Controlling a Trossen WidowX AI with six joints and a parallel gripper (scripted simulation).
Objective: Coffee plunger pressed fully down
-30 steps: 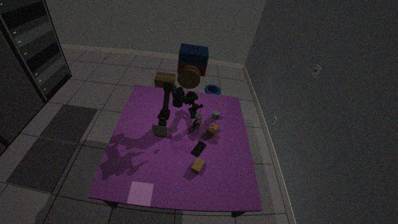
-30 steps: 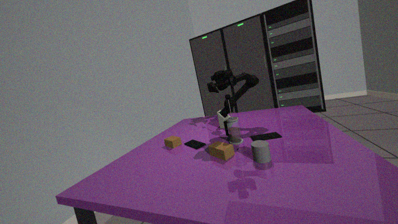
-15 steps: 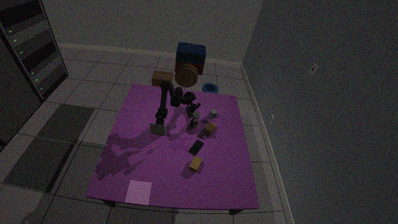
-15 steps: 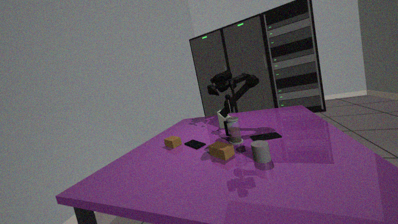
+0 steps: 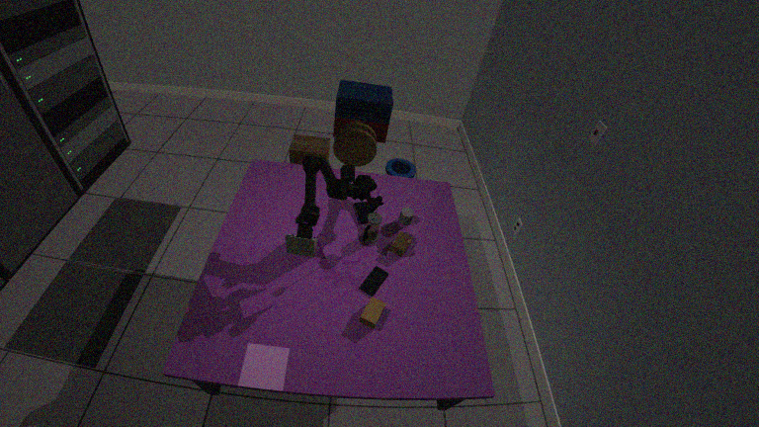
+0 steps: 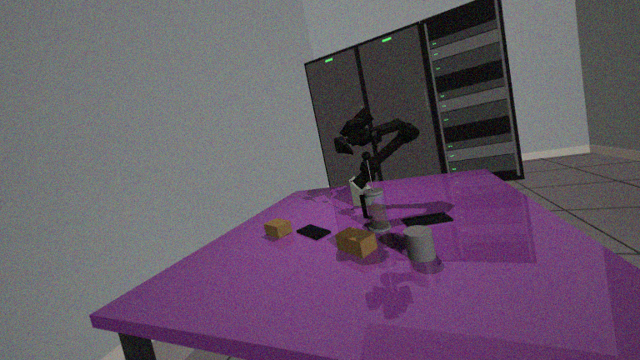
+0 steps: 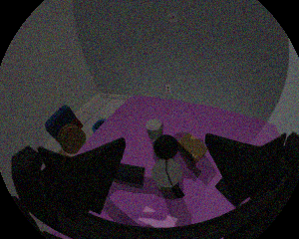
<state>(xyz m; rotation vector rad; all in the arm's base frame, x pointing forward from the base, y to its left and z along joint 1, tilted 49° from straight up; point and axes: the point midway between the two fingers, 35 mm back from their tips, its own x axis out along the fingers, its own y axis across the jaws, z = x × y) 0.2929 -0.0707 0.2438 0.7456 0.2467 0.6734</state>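
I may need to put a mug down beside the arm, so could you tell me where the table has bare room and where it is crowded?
Bare patches: the table's near right corner below the small tan box, and the stretch between the arm's base and the pale square. Crowded: around the coffee press, with the tan box, grey cylinder and open gripper above.

Likely a server room — rack cabinets, tiled floor
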